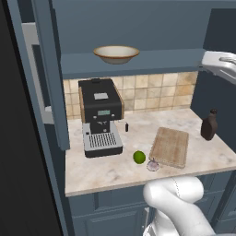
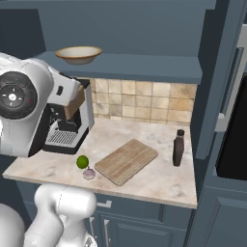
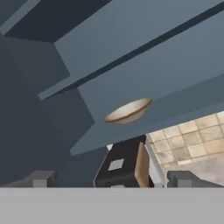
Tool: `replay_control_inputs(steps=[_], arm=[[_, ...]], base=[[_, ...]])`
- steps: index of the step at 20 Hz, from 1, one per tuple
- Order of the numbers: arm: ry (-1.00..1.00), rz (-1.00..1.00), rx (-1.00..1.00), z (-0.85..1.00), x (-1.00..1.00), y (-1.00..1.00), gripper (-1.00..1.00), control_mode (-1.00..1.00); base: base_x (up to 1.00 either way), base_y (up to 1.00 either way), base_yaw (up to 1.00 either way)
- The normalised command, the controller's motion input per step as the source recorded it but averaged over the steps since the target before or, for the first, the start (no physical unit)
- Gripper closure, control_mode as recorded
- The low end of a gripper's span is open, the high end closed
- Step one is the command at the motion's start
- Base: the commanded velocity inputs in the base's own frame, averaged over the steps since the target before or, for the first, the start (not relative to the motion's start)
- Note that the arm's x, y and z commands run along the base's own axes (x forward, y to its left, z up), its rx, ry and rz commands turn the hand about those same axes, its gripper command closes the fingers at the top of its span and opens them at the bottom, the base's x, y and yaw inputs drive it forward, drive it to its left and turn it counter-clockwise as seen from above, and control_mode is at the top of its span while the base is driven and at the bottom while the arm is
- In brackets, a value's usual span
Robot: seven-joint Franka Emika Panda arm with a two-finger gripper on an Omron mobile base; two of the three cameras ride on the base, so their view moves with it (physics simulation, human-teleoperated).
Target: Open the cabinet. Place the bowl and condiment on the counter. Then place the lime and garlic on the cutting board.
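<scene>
Beige marbled tabletop (image 1: 110,170) w/ tan tile behind. Cabinet (image 1: 138,27) open; cream bowl (image 1: 116,54), tan-brown rim, sits on its blue shelf. Dark brown condiment (image 1: 209,125) bottle upright on tabletop, right end; label unreadable. Lime (image 1: 139,157) & garlic (image 1: 152,165) just left of cutting board (image 1: 170,146). Gripper (image 3: 112,179) jaws apart, holding nothing.

The blue cabinet shelf (image 1: 152,62) carries the bowl (image 1: 116,53), while the marbled counter (image 1: 115,168) below bears a coffee machine (image 1: 99,117), the lime (image 1: 139,157) beside the garlic (image 1: 152,165), the cutting board (image 1: 170,146) and the condiment bottle (image 1: 209,125).
</scene>
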Motion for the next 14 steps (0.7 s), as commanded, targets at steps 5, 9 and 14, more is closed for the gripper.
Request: replay_control_inputs(steps=[5,9,14], arm=[[0.09,-0.06,0.0,0.25,0.12,0.11,-1.0,-1.0],[0.14,0.0,0.0,0.03,0.04,-0.01,-1.0,-1.0],[0.15,0.0,0.0,0.0,0.09,-0.06,-1.0,-1.0]], base=[[0.0,0.0,0.0],[0.0,0.0,0.0],[0.0,0.0,0.0]])
